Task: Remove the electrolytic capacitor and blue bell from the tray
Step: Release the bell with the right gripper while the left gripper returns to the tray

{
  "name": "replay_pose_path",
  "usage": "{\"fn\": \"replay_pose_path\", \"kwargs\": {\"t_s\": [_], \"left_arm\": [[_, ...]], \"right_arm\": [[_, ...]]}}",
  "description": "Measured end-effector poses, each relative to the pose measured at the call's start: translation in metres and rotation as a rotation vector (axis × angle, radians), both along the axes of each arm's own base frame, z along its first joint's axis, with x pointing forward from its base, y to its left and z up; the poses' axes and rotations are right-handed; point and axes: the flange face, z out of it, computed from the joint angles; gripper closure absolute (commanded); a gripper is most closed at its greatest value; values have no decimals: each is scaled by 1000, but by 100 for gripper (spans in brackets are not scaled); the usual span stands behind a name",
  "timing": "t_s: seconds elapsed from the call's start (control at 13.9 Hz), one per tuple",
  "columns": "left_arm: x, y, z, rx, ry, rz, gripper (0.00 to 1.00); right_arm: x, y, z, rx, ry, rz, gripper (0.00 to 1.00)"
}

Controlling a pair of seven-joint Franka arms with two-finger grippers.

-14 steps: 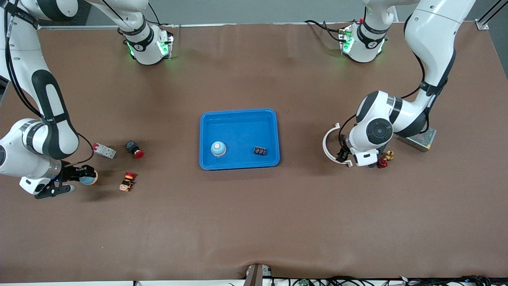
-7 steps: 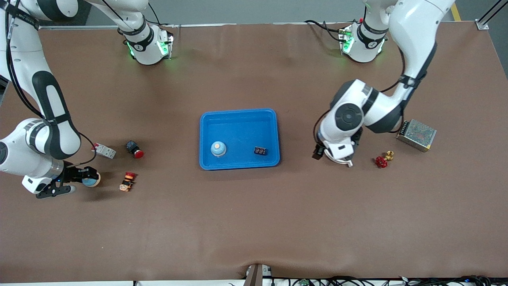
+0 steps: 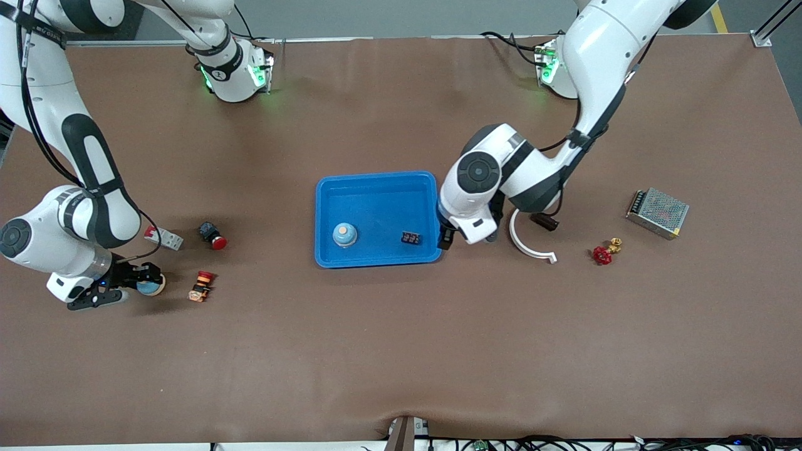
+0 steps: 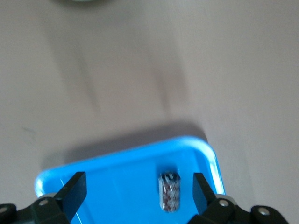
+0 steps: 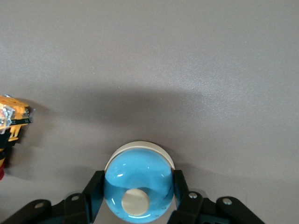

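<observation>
I see the tray (image 3: pixel 376 188) mid-counter, a bell (image 3: pixel 344 235) at its 7 o'clock, the capacitor (image 3: pixel 411 238) at 4; my left tool (image 3: pixel 446 237), fingers apart, has swung over the rim there; right tool (image 3: pixel 135 279) stays clamped on another bell (image 5: pixel 138 184) at the counter's 9.

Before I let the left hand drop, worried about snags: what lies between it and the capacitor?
Nothing: in the left wrist view only bare tray floor separates the open left hand from the capacitor.

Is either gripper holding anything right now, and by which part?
The right gripper holds a blue bell by its dome sides. The left gripper is open, holding nothing.
</observation>
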Motion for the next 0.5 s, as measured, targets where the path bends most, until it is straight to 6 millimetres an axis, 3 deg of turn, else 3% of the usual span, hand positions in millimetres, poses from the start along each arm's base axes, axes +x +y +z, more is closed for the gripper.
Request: {"fn": "replay_pose_path", "kwargs": {"t_s": [0.22, 0.29, 0.36, 0.43, 0.5], "left_arm": [[-5, -25, -8, -50, -42, 14, 0], [-5, -31, -12, -47, -59, 24, 0], [-6, -38, -18, -34, -75, 35, 0], [-7, -46, -26, -16, -91, 48, 0], [-9, -54, -34, 3, -107, 58, 0]], "right_arm": [[0, 0, -2, 1, 2, 0, 100], [0, 0, -2, 1, 2, 0, 83], [0, 0, -2, 1, 2, -1, 14], [0, 0, -2, 1, 3, -1, 0], [-1, 1, -3, 2, 5, -1, 0]]}}
